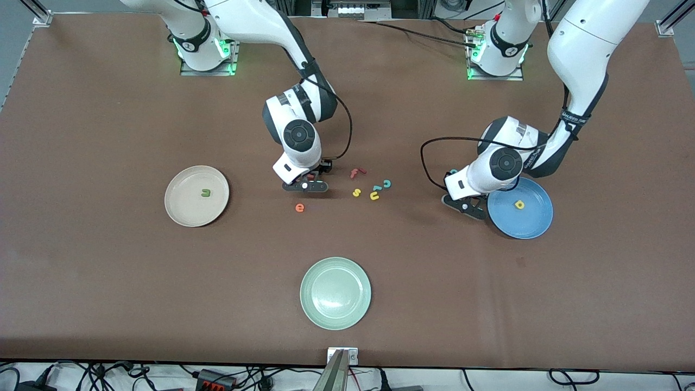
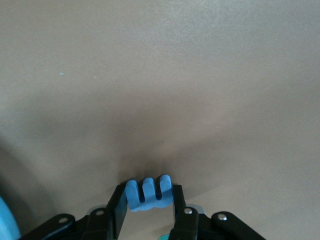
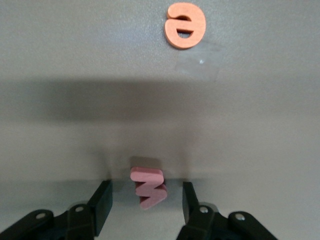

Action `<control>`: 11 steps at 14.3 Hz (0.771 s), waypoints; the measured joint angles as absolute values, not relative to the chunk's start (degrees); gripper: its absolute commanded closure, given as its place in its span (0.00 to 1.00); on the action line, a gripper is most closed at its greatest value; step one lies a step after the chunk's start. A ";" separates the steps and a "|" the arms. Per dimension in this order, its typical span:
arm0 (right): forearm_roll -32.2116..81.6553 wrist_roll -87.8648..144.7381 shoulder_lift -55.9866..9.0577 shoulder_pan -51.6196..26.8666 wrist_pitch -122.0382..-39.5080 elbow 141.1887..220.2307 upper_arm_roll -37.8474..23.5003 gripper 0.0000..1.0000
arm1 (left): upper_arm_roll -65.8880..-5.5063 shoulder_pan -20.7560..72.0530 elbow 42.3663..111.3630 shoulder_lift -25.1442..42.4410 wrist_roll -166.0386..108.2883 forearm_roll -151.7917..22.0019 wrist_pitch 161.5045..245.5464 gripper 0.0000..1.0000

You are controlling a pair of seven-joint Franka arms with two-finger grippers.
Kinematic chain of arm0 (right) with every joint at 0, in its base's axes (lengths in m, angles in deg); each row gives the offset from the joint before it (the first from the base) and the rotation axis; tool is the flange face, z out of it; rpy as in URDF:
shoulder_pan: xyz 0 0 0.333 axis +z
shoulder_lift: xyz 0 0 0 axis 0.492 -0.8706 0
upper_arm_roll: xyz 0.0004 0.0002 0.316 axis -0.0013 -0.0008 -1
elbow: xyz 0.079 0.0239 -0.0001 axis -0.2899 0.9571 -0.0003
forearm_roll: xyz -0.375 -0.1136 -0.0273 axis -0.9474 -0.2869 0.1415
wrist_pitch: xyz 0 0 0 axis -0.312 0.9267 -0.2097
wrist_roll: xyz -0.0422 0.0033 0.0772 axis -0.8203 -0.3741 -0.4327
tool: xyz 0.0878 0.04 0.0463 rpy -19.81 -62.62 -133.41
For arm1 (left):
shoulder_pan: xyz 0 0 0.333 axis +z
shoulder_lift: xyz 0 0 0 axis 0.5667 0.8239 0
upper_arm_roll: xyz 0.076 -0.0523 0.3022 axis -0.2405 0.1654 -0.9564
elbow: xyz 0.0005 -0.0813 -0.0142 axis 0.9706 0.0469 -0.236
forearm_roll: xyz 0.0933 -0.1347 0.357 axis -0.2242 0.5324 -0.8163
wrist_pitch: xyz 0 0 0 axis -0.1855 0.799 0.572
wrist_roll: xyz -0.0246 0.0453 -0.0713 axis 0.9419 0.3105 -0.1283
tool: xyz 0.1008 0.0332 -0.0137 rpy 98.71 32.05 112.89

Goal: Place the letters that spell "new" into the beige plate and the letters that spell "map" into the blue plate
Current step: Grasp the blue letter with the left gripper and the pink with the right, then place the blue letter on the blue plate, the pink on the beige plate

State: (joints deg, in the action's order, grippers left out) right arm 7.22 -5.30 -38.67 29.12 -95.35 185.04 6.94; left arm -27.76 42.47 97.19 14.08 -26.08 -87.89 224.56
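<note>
My left tool (image 2: 146, 210) pinched the blue m (image 2: 148, 193) (blue plate (image 1: 529, 217) next), right tool (image 3: 145, 202) gaped astride the pink w (image 3: 147, 186).

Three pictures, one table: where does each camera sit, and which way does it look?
Front view: high across the table, facing both arms' bases; shows the beige plate, blue plate, both arms in part.
Left wrist view: on the left arm, looking down at the left gripper clamping the small blue toy letter m.
Right wrist view: on the right arm; right gripper open around the pink w.
Shared: the orange e.
</note>
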 measured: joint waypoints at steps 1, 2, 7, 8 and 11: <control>7.22 -5.30 -38.67 29.12 -95.79 185.04 6.95 0.41 | -27.71 42.45 97.16 14.10 -26.26 -87.89 224.50 0.69; 7.22 -5.29 -38.67 29.12 -96.25 185.04 6.96 0.44 | -27.65 42.45 97.02 14.01 -26.30 -87.89 224.02 0.69; 7.22 -5.23 -38.79 29.12 -96.77 185.06 6.98 0.53 | -27.60 42.91 90.27 9.37 -26.30 -87.92 210.38 0.69; 7.22 -5.21 -38.82 29.12 -96.78 185.06 6.99 0.56 | -27.79 43.44 88.68 8.66 -26.28 -87.93 208.10 0.67; 7.22 -5.07 -38.80 29.15 -96.77 184.99 6.98 0.80 | -28.49 46.80 87.85 8.66 -26.18 -89.36 206.67 0.65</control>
